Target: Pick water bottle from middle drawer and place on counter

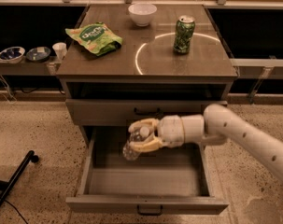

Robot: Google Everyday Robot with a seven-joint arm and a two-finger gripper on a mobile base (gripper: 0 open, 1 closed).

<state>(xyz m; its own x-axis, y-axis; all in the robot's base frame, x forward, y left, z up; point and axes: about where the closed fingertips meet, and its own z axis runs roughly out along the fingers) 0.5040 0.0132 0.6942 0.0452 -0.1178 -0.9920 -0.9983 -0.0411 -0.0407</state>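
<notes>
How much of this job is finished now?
Done: the middle drawer stands open and the gripper is shut on the water bottle. In hand: the bottle is held tilted above the drawer floor. Left: bring it up and set it on the counter, which does not hold it yet.

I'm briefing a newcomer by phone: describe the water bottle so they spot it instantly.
Find the cabinet's open middle drawer. Over it the gripper is shut on the water bottle, held tilted. It is clear plastic, unlike the green can on the counter.
</notes>
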